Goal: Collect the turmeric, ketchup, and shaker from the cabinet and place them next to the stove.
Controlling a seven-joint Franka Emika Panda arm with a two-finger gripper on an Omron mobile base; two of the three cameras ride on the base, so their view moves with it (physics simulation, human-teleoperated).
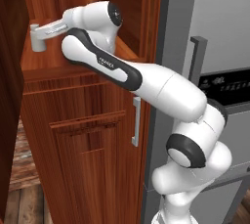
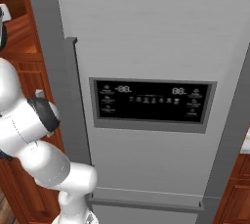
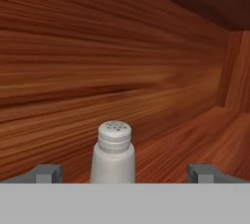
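The arm reaches left into the cabinet (image 1: pixel 88 96) niche, gripper (image 3: pixel 124 171) spread wide around the shaker (image 3: pixel 113 154), a smooth pale cylinder with ribbed, perforated cap, on glossy wood.

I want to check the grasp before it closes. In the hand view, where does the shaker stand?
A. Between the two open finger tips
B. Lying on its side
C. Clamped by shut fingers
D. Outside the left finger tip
A: the upright shaker stands between the tool's wide-apart tips, touching neither.
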